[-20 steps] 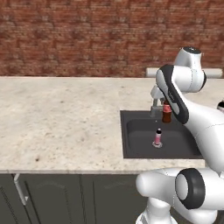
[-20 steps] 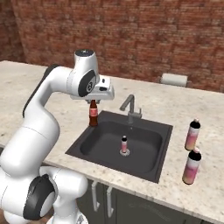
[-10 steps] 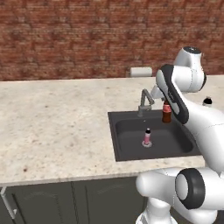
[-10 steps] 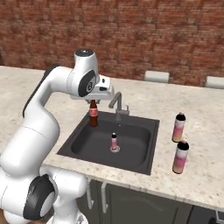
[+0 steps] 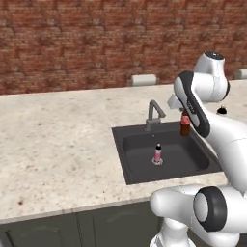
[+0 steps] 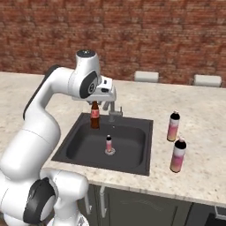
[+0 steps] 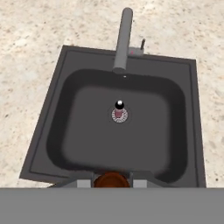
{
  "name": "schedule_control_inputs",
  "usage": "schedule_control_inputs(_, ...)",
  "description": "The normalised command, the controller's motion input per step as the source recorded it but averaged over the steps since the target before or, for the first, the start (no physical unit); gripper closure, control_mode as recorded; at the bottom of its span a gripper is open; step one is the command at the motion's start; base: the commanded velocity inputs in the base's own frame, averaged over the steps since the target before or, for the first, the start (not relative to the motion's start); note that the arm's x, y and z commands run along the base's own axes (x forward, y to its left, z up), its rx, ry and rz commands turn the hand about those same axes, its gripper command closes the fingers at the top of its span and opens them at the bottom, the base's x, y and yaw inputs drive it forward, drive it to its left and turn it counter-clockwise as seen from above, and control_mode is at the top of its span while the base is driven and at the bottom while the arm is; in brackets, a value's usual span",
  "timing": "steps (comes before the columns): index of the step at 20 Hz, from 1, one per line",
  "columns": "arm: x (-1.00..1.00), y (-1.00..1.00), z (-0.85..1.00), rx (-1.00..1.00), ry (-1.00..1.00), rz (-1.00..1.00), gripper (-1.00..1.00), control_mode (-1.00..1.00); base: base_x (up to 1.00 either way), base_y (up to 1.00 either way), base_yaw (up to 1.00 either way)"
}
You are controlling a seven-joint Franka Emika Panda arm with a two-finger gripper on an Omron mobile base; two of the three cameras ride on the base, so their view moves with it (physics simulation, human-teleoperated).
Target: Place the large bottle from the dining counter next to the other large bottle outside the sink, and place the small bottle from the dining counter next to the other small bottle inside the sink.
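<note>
Hanging over the sink in the left base view, the small bottle is pinched by the fingers. In the right base view, two large bottles stand on the counter. The hand view shows the other small bottle on the drain; lowering beside it comes next.

No legible text anywhere.

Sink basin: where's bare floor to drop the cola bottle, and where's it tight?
The gripper, shut on the small bottle, hangs over the sink. The other small bottle stands mid-basin on the drain; basin floor all around it is bare, widest toward the side walls. Tighter at the back under the faucet.
</note>
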Motion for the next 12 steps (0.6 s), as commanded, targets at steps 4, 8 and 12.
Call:
schedule_control_inputs(4,0.00,0.00,0.00,0.00,0.00,0.00,1.00,1.00,1.00,0.24,-0.04)
schedule_control_inputs(8,0.00,0.00,0.00,0.00,0.00,0.00,1.00,1.00,0.99,0.23,-0.06)
schedule_control_inputs(12,0.00,0.00,0.00,0.00,0.00,0.00,1.00,1.00,0.71,0.24,-0.07)
